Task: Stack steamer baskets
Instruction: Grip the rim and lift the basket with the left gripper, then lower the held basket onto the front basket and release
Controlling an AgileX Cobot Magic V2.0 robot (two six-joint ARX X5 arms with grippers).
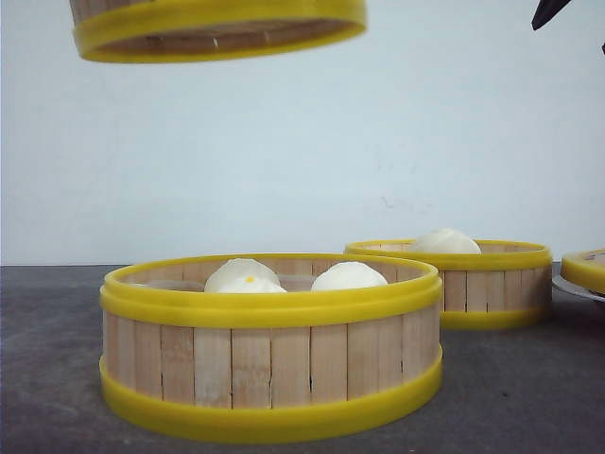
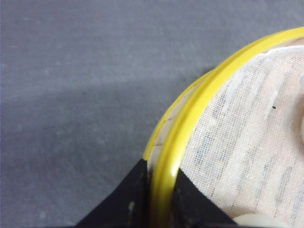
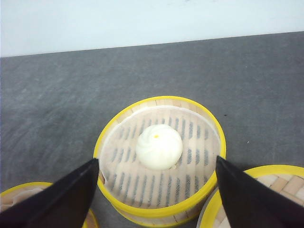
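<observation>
Left gripper [image 2: 160,190]: clamped on rim of lifted steamer basket [image 1: 217,28], held high above near basket [image 1: 271,345], clear of table [image 1: 47,378]. Right gripper [image 3: 154,187]: fingers spread wide, empty, above far basket [image 3: 160,156] holding one bun [image 3: 159,146]. Near basket: three buns [image 1: 244,275]. Far basket: behind and right of near basket.

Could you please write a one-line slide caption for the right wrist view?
Open right end effector above a round bamboo-slat steamer basket with yellow rims holding one white bun.
</observation>
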